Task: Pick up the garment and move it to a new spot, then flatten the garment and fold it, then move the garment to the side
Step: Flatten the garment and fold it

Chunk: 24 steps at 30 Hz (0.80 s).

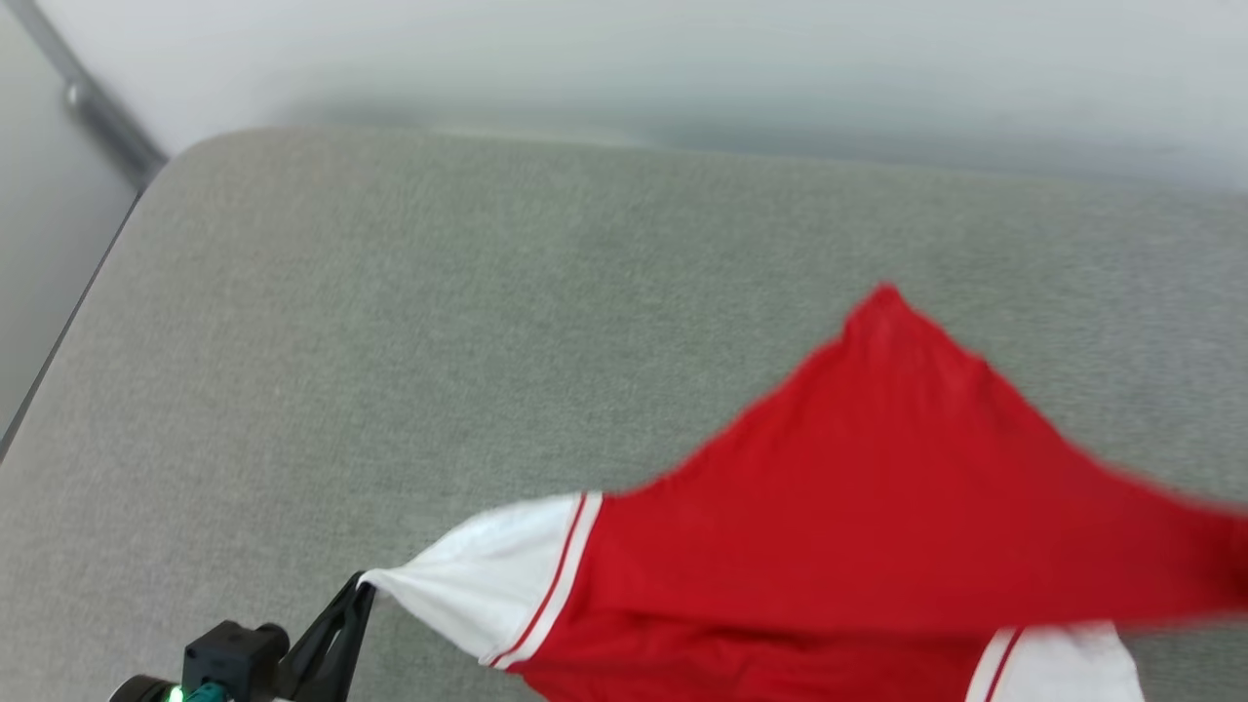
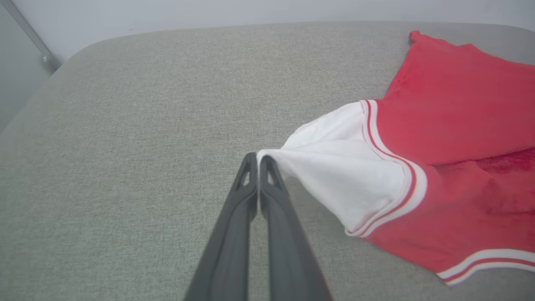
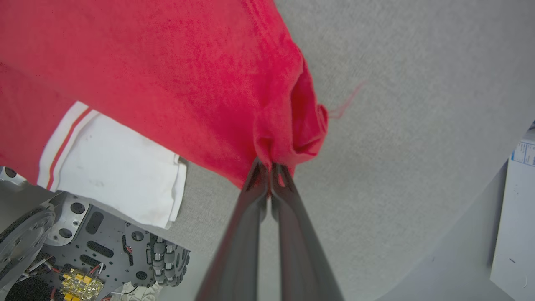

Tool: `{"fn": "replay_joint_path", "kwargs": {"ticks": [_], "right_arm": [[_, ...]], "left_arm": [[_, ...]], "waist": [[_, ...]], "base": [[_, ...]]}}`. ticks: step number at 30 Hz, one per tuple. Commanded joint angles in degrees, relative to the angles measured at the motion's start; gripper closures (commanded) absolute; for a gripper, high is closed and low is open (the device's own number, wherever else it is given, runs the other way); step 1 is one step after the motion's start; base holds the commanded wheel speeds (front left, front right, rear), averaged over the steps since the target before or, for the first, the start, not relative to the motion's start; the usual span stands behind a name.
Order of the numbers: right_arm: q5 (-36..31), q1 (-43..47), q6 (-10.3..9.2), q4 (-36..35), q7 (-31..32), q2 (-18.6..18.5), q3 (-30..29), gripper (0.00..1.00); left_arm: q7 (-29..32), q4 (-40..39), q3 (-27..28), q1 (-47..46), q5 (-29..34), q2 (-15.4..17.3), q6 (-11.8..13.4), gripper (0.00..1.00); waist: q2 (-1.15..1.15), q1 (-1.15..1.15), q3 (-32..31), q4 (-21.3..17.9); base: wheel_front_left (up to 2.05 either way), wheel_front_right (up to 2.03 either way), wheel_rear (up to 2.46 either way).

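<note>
The garment [image 1: 877, 487] is a red shirt with white sleeves and striped trim, stretched across the near right part of the grey cushioned surface [image 1: 390, 292]. My left gripper [image 1: 359, 587] is at the lower left, shut on the tip of a white sleeve [image 2: 334, 175]; in the left wrist view my left gripper [image 2: 257, 161] pinches that tip between closed fingers. In the right wrist view my right gripper [image 3: 269, 167] is shut on a bunched red edge of the garment [image 3: 167, 75]. The other white sleeve [image 3: 121, 167] hangs over the surface's edge.
The grey surface has a rounded far-left corner [image 1: 195, 146] with a pale wall behind. The robot's wheeled base [image 3: 83, 251] shows below the surface edge in the right wrist view. A white box [image 3: 516, 217] stands at the right on the floor.
</note>
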Motion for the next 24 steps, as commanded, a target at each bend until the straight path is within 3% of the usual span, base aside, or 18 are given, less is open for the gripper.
{"fn": "replay_joint_path", "kwargs": {"ticks": [1,6,10,15,16,17,18,24], "right_arm": [[1.37,5.61,-0.04,-0.40,-1.50,-0.85,-0.85,1.00],[2.75,21.68,-0.04,-0.16,-5.66,-0.65,-3.33,1.00],[1.80,30.56,-0.04,2.00,-9.03,3.30,-5.32,1.00],[-1.56,33.39,-0.04,4.03,-11.99,9.64,-7.02,0.98],[-2.01,33.37,-0.04,3.98,-12.11,10.54,-7.19,0.72],[-2.40,33.00,-0.03,3.58,-12.28,11.15,-7.68,0.07],[-3.05,32.17,-0.03,3.12,-12.86,11.37,-8.65,0.00],[-4.45,28.80,-0.04,-2.85,-12.90,8.46,-15.41,0.00]], "left_arm": [[0.11,-0.22,0.45,0.99,-0.33,0.52,0.46,1.00],[0.07,-0.34,0.69,2.55,-0.68,1.33,1.27,1.00],[-0.20,-0.20,0.89,2.92,-0.99,1.26,1.04,1.00],[-0.30,-0.04,0.91,1.95,-0.95,0.96,0.79,1.00],[-0.28,0.08,0.86,1.78,-0.96,0.89,0.70,1.00],[-0.28,0.21,0.81,1.66,-1.00,0.84,0.68,1.00],[-0.28,0.35,0.77,1.59,-1.06,0.80,0.58,1.00],[-0.26,0.56,0.42,1.19,-0.96,0.44,0.30,1.00]], "waist": [[0.00,0.01,-2.14,-1.64],[0.00,0.01,-2.70,-2.28],[0.00,0.01,-1.98,-2.46],[0.00,0.01,-0.90,-2.68],[0.00,0.01,-0.86,-2.72],[0.00,0.01,-0.90,-2.81],[0.00,0.01,-1.02,-2.92],[0.00,0.01,-1.78,-2.87]], "base": [[0.00,0.00,0.00],[0.00,0.00,0.00],[0.00,0.00,0.00],[0.00,0.00,0.00],[0.00,0.00,0.00],[0.00,0.00,0.00],[0.00,0.00,0.00],[0.00,0.00,0.00]]}}
